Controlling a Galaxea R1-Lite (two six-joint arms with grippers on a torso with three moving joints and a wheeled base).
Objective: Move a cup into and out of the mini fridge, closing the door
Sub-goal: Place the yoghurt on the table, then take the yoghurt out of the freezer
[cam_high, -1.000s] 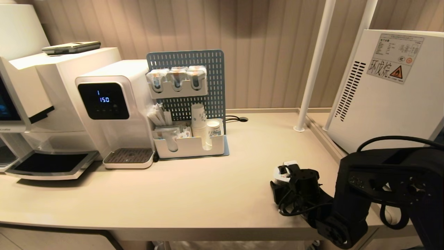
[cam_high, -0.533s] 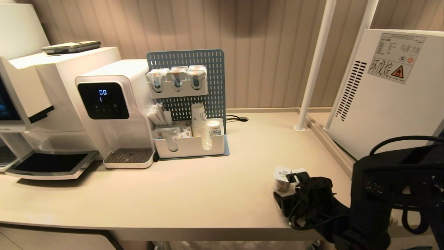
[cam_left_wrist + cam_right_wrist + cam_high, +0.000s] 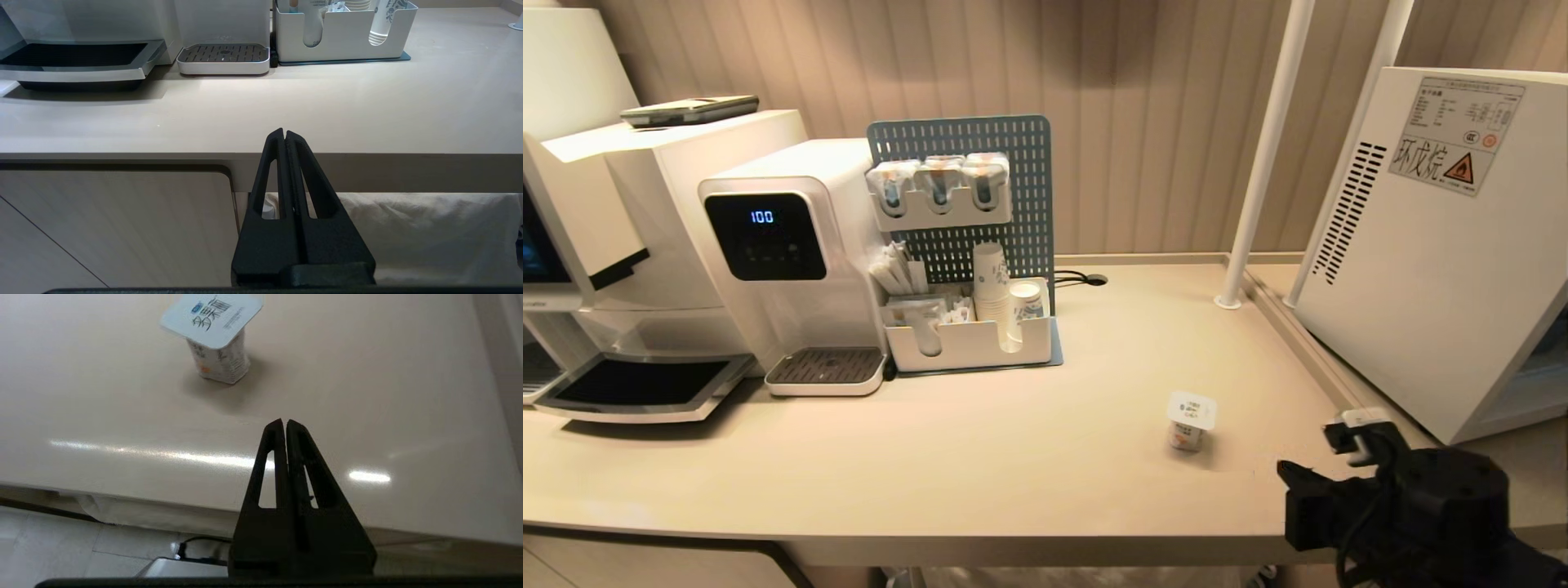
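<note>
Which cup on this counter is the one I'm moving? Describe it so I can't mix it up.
Start at the mini fridge on the right of the counter. In front of it, alone on bare counter, stands the cup, beyond the shut right gripper. Unlike the tall paper cups stacked in the white organizer, it is short, with a square printed foil lid.

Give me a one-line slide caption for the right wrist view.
Right gripper, fingers shut and empty, hovers over the counter, apart from the upright foil-lidded cup.
</note>
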